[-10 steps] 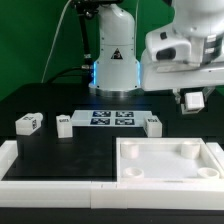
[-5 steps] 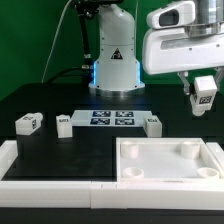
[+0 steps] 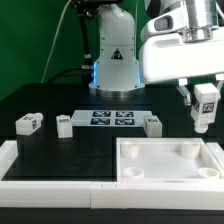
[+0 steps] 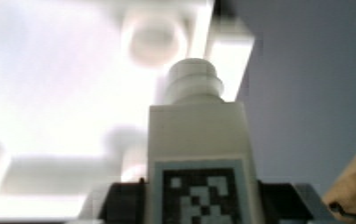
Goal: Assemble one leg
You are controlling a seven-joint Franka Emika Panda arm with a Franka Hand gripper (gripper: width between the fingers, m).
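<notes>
My gripper is shut on a white leg with a black-and-white tag, held upright in the air above the far right corner of the big white tray. In the wrist view the held leg fills the middle, its round peg end pointing at the tray and near a round corner socket. Three more legs lie on the table: one at the exterior view's left, one beside the marker board, one at the board's right end.
The marker board lies at the back middle of the black table. A white raised rim runs along the table's left and front edges. The robot base stands behind the board.
The gripper with the leg has moved a little to the exterior view's right, to just above the tray's far right corner. The leg now hangs upright.
</notes>
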